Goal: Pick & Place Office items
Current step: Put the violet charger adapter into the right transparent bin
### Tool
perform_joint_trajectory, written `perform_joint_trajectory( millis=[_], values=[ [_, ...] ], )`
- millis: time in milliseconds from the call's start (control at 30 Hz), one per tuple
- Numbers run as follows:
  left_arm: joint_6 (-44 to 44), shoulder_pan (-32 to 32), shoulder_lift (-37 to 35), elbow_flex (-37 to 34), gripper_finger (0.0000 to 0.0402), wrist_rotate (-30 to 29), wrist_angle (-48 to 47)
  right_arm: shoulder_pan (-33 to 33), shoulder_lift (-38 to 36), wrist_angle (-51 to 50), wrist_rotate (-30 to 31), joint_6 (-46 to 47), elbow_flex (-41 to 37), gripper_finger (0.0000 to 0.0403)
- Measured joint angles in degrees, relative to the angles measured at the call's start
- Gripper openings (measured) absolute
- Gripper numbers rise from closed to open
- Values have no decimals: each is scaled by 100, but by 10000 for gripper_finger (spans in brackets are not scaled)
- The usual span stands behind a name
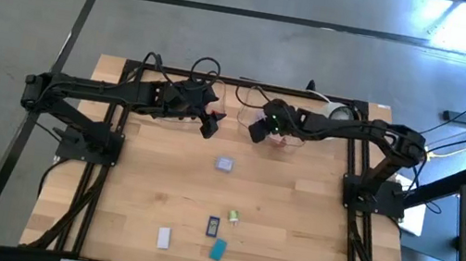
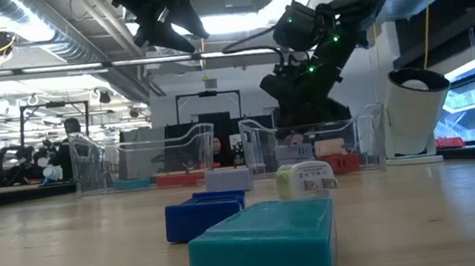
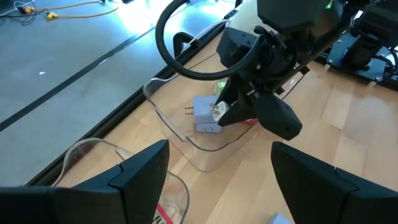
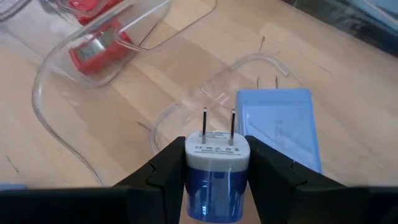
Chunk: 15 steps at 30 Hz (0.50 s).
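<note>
Clear tray (image 4: 93, 81) beside held plug adapter (image 4: 216, 174), lilac block (image 4: 280, 124) beneath

No text, brand, number or sign can be read. The plug adapter (image 4: 216, 168) held between the right gripper's fingers carries a small printed label (image 4: 217, 139) on its pronged face, but the print is too fine to make out. The pale green-and-white item (image 2: 307, 179) on the table also bears a printed sticker, likewise illegible.
</note>
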Motion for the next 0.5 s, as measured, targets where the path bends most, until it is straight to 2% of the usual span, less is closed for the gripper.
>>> perform_joint_trajectory(
  millis=[500],
  values=[
    [0, 1, 0, 0, 278, 1, 2, 0, 138, 78, 16, -956, 0, 146]
  ],
)
